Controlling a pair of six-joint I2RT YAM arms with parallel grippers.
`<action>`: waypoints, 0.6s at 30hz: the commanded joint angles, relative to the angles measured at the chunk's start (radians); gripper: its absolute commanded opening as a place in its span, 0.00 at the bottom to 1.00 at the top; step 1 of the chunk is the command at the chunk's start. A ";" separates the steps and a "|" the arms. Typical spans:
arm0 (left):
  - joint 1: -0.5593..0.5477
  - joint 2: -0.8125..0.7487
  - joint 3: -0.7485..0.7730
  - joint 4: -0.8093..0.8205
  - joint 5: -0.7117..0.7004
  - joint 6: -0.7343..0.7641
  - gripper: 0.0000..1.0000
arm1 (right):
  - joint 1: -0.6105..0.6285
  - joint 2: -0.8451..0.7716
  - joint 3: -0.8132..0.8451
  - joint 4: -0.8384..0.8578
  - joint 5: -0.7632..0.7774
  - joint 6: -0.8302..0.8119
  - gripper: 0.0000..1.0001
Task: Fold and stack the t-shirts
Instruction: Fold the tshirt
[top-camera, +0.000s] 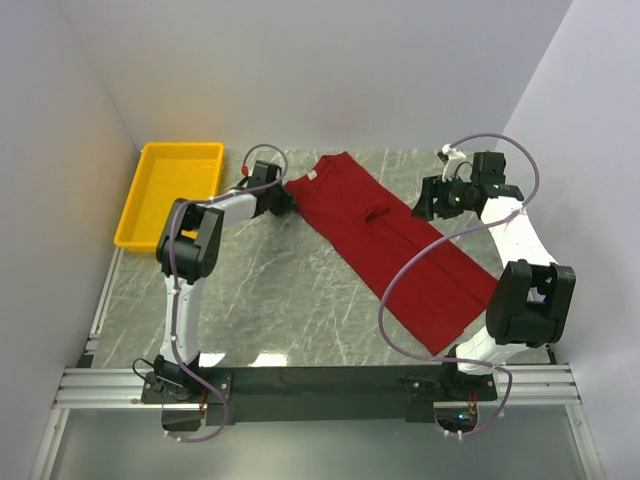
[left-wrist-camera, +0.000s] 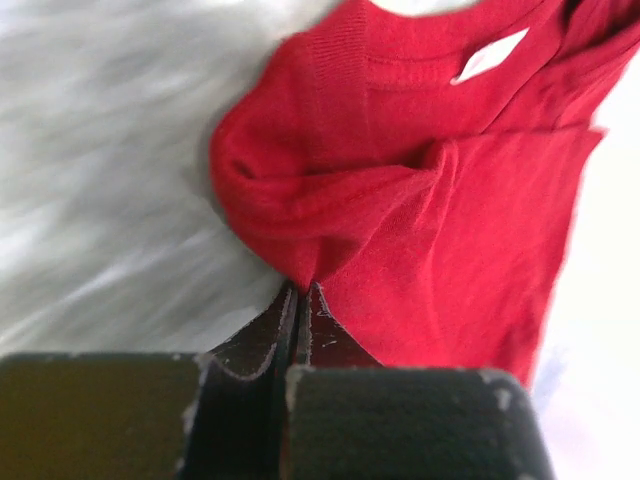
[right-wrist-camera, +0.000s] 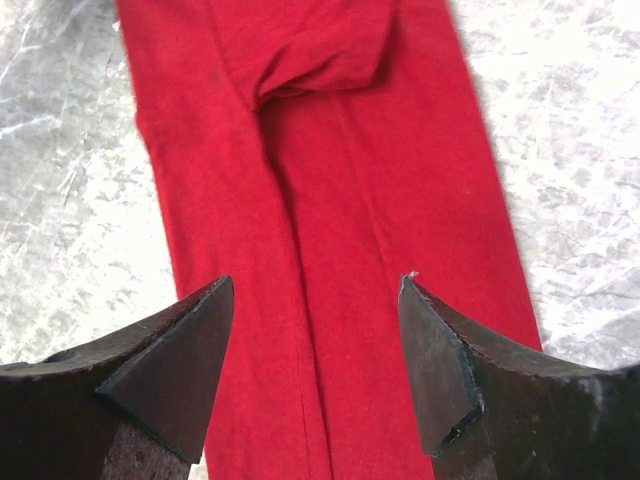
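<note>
Left claw (left-wrist-camera: 300, 300) clenched tight on a bunched fold of the dark red short-sleeved cloth t-shirt (left-wrist-camera: 420, 200) — white neck label (left-wrist-camera: 490, 55) beyond its tips. Right claw (right-wrist-camera: 315, 288) released above the same shirt — cloth stretching ahead across the grey marbled desk (right-wrist-camera: 60, 200).

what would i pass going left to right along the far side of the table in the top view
tray → left gripper → t-shirt → right gripper
</note>
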 joint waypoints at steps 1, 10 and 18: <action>0.034 -0.123 -0.113 -0.128 -0.051 0.134 0.01 | -0.004 -0.010 -0.023 0.036 -0.034 0.002 0.74; 0.032 -0.344 -0.337 -0.056 0.006 0.221 0.17 | 0.007 0.007 -0.062 0.005 -0.062 -0.046 0.76; 0.060 -0.522 -0.264 -0.183 -0.092 0.382 0.46 | 0.028 0.016 -0.095 0.014 -0.074 -0.052 0.76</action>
